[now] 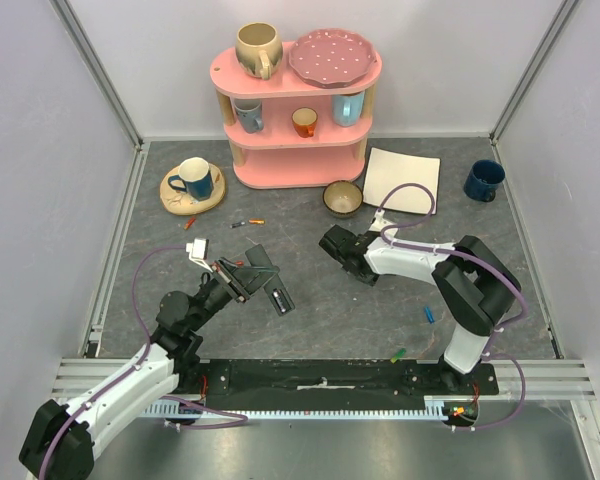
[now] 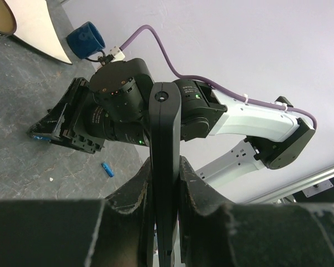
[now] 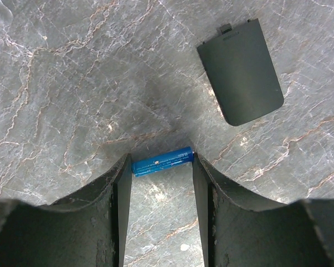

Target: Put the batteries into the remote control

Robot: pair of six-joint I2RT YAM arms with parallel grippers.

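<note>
Left hand (image 2: 165,164) raised, clamped shut; right hand (image 3: 161,161) low, fingers apart

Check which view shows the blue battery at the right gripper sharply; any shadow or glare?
Right wrist: blue battery sharp between the right gripper's fingertips, soft shadow just beyond, no glare. Left wrist: remote control edge-on mid-frame, near fingers blurred. Top external: evenly lit, that battery hidden.

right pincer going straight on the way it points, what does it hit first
Likely the blue battery lying crosswise at the right pincer tips, with the table right beneath it.
</note>
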